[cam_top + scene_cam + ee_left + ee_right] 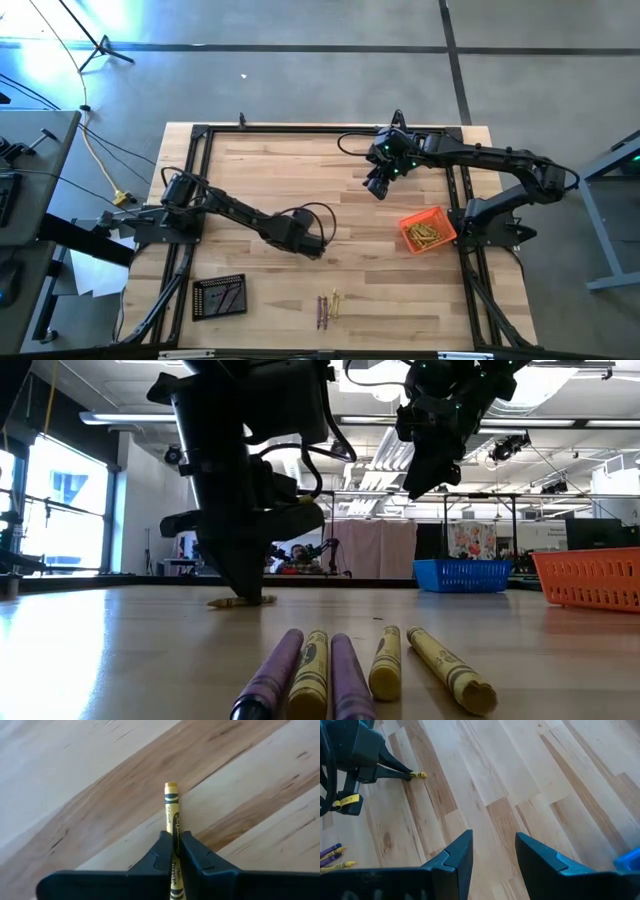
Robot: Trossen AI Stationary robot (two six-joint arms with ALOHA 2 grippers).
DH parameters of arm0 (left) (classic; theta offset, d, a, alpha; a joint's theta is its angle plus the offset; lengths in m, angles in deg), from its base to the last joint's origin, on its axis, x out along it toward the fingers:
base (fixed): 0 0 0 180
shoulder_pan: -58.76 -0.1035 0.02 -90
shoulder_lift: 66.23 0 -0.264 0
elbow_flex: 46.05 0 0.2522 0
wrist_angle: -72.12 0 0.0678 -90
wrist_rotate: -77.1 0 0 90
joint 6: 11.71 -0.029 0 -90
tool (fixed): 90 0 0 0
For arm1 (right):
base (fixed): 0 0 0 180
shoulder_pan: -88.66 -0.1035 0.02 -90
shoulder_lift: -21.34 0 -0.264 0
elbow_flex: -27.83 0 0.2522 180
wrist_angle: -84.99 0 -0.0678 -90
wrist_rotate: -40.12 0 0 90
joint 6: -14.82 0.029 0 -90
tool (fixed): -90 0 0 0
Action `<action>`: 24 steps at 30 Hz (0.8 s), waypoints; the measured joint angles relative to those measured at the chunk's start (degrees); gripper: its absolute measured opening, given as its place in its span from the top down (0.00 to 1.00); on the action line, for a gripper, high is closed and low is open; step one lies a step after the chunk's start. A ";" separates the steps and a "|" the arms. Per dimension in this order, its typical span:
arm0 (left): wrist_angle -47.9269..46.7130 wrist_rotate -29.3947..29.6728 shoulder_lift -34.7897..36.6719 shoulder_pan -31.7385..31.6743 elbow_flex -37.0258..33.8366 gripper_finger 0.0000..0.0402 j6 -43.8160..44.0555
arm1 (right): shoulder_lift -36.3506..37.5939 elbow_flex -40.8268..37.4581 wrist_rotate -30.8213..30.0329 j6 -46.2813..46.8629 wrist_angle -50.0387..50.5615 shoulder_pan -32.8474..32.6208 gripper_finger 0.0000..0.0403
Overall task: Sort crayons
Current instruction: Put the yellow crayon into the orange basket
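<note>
My left gripper (173, 847) is down at the table's middle (318, 250), shut on a yellow crayon (172, 810) that lies flat on the wood. The crayon's far end (421, 775) sticks out past the fingertips. Several more crayons (340, 670), purple and yellow, lie side by side near the table's front edge (328, 305). My right gripper (492, 850) hangs open well above the table just right of its middle, with nothing between its fingers. My left gripper pinches the yellow crayon's two long sides (173, 827) between its two fingers, around the middle of its length. The fingers (245, 590) come slanting down from above and lie along the crayon. The crayon lies on the table (232, 601).
An orange mesh basket (428, 230) holding yellow crayons stands at the right. A black mesh basket (220, 296) sits near the front left. A blue basket (462, 573) stands farther back on the right. Bare wood lies between them.
</note>
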 joint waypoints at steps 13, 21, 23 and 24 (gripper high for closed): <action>12.96 7.26 -0.41 -0.26 9.89 1.00 -31.93 | -0.02 0.00 0.00 0.00 -0.10 0.00 0.67; 41.03 -3.00 -0.36 -3.27 10.26 1.00 -53.87 | -0.04 0.00 0.00 0.00 -0.40 0.00 0.67; 46.13 -7.45 -0.78 -4.40 10.26 1.00 -55.63 | -0.04 0.00 0.00 0.00 -0.51 0.01 0.67; 47.85 -8.78 -0.88 -4.94 10.25 1.00 -55.97 | -0.04 0.00 0.00 0.00 -0.53 0.01 0.67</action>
